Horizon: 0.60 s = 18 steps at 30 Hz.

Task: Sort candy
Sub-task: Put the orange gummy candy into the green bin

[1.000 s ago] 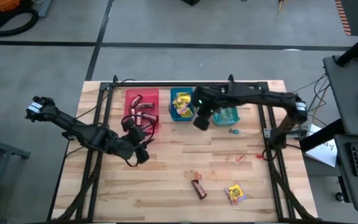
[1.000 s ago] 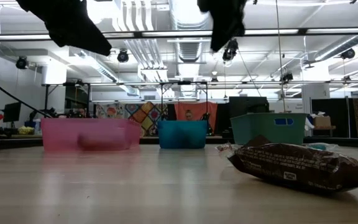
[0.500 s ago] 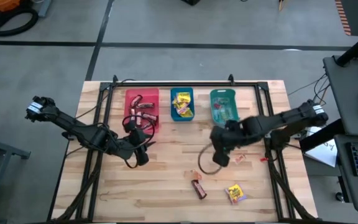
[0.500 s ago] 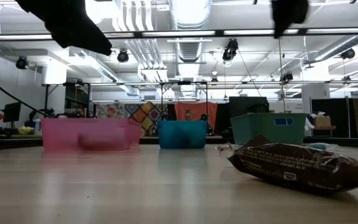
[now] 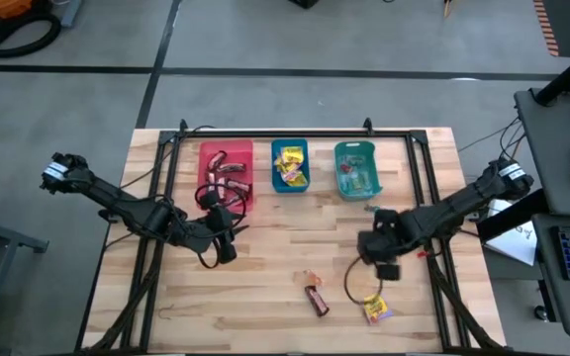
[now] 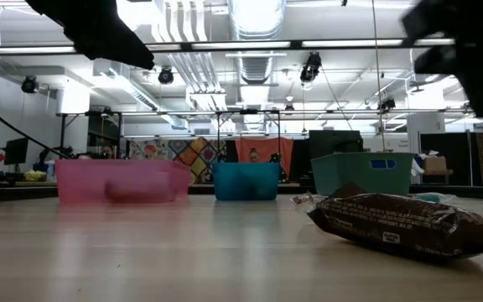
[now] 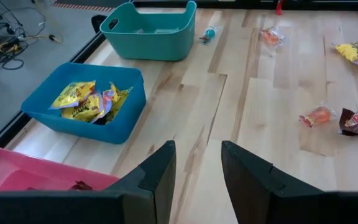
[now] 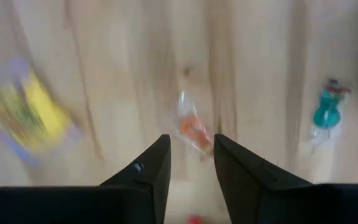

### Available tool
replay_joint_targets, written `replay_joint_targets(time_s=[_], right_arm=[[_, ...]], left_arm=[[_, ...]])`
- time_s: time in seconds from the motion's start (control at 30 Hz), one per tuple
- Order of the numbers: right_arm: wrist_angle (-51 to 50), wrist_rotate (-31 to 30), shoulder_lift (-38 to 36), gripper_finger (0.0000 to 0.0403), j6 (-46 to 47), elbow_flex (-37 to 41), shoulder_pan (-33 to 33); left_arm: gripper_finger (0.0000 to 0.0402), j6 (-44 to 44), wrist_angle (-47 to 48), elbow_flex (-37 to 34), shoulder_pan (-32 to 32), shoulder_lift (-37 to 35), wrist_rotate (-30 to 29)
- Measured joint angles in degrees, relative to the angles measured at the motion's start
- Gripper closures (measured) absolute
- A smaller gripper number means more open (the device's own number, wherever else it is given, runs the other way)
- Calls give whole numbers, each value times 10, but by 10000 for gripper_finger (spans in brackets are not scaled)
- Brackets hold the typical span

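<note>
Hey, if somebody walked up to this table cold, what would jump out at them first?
Three bright bins in a row at the table's far edge: red bin, blue bin holding yellow packets, teal bin. Next, loose candy on the bare wood near the right gripper, open above it: a brown bar and a yellow packet.

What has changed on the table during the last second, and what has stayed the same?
The right gripper moved from above the blue bin and teal bin, across the table, toward the near right side. It now hangs open and empty beside the yellow packet. Nothing was taken or released. The left gripper stayed open near the red bin, and the brown bar and the other loose candy did not move.
</note>
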<state>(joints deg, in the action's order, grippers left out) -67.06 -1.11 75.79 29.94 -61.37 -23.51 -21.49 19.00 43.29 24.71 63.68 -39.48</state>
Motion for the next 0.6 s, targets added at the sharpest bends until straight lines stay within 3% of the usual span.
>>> replay_joint_targets(time_s=[0.07,0.17,0.6], right_arm=[[0,1,3,280,-69,28,-18],[1,-2,14,272,-100,63,-31],[83,1,23,284,-112,135,-34]], left_arm=[[288,0,0,0,0,0,0],[288,0,0,0,0,0,0],[288,4,0,0,0,0,-1]])
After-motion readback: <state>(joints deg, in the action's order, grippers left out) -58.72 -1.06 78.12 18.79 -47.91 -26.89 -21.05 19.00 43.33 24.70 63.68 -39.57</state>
